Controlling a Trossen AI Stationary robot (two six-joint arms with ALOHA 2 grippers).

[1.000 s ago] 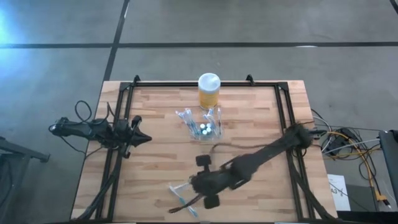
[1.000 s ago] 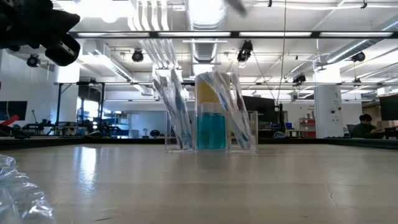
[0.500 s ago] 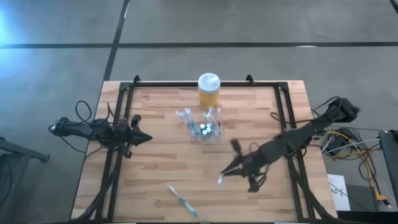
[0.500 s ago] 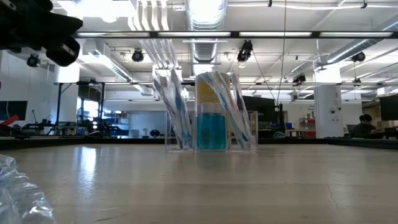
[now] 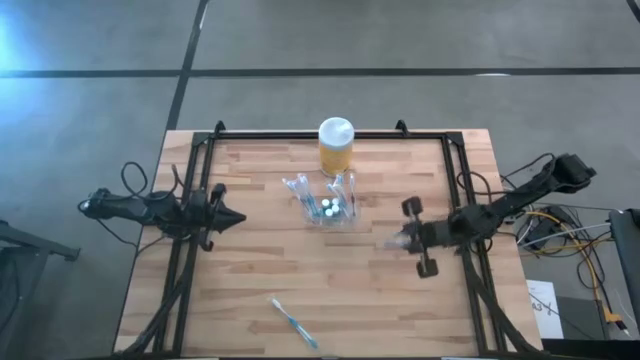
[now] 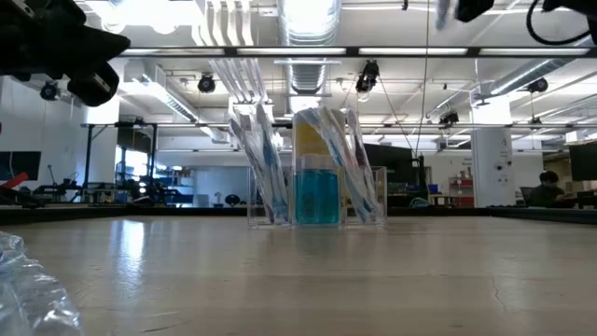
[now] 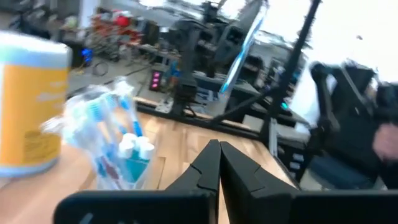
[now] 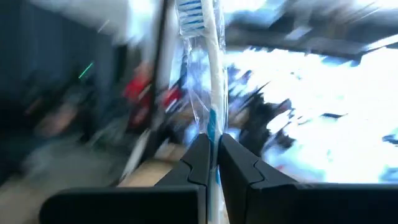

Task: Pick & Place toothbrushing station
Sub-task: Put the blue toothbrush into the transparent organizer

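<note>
Worktop [image 5: 250, 270]: pale wood planks, framed by black rails. Yellow cylindrical jar [image 5: 336, 147], white lid, is seen at the far edge. Clear plastic slotted station [image 5: 327, 203] stands mid-worktop, just in front of the jar, with wrapped toothbrushes and blue liquid inside. Left tool [image 5: 232, 221] is parked at the left rail, fingers pressed together, nothing held. Right tool [image 5: 404, 241] is raised near the right rail, clamped on a thin white toothbrush [image 8: 205, 74] in clear wrap, blue bristles. A loose toothbrush [image 5: 294, 322] lies flat near the front edge.
</note>
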